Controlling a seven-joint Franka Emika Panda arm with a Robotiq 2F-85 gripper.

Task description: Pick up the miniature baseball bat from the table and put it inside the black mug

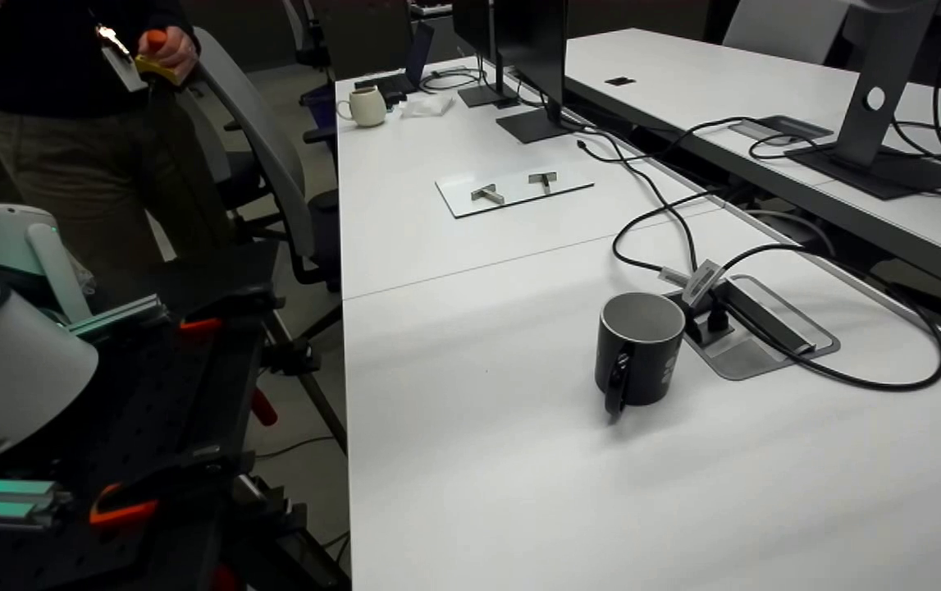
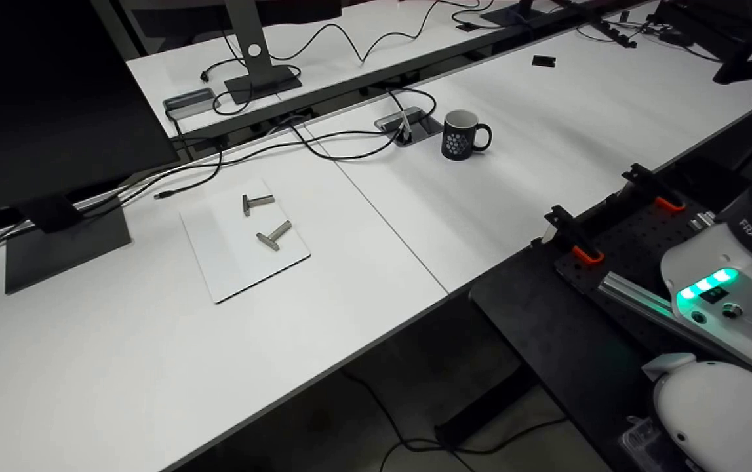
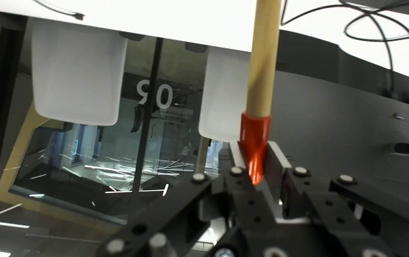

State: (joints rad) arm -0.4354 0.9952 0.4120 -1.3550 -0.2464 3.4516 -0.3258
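In the wrist view my gripper [image 3: 256, 154] is shut on the red end of the miniature baseball bat [image 3: 264, 60]. The bat's pale wooden part points up and runs out of the top of that view. Neither the bat nor the gripper shows in the exterior views. The black mug [image 1: 639, 365] stands upright on the white table [image 1: 454, 460], its mouth showing a grey inside. A pattern of light dots marks the side of the black mug [image 2: 457, 141], and its handle points toward the right there.
Right beside the mug is a cable box [image 1: 753, 328] with looping black cables [image 1: 872, 384]. A thin white board [image 2: 231, 255] carries two metal T-shaped pieces. A cream mug [image 1: 365, 107] and monitors [image 1: 529, 57] stand farther along; a person [image 1: 76, 123] stands near the chairs.
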